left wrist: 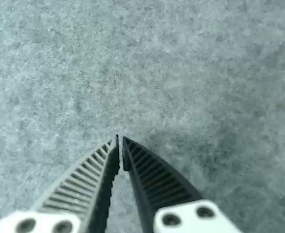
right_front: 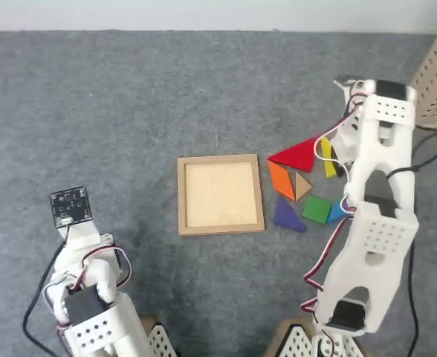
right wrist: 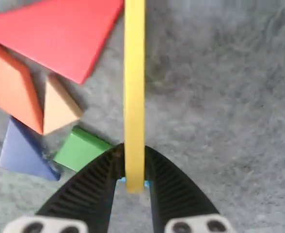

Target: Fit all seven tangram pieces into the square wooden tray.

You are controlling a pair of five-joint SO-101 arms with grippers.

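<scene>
Square wooden tray (right_front: 220, 161) lies flat mid-table. Just right of it lie the red triangle (right_front: 296, 155), orange parallelogram (right_front: 280, 179), tan triangle (right_front: 302, 185), green square (right_front: 316, 209), purple triangle (right_front: 287, 216) and blue piece (right_front: 338, 212). The yellow piece (right wrist: 134, 73) is held edge-on.

White perforated arms (right_front: 374, 238), black ribbed hands (left wrist: 120, 139)

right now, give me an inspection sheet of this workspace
surface: grey mat.
job's things: square wooden tray holds no piece; red piece, orange piece, tan piece, green piece, purple piece and blue piece lie loose beside it; yellow piece held on edge.
clutter: nothing seen.
grippers: left gripper shut over bare mat; right gripper shut on yellow piece.
cables: red and white wires along the right arm.
surroundings: beige perforated block at the far corner.
</scene>
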